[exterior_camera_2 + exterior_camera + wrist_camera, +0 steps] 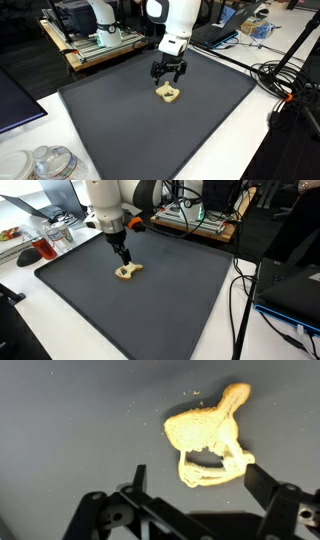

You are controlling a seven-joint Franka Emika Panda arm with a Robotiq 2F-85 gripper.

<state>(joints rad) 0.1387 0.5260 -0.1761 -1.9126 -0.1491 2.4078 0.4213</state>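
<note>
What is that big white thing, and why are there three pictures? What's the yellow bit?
The white thing is a robot arm. At its end sits a black pincer with two fingers for grabbing. Two pictures come from cameras standing outside the robot; the third comes from a camera on the arm's wrist, looking down past the pincer. On the dark grey mat lies one yellowish lumpy piece; it looks like a torn piece of bread. The pincer hangs right over it, fingers apart, holding nothing.

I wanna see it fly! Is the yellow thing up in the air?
No, the yellow thing lies on the grey mat.
</note>
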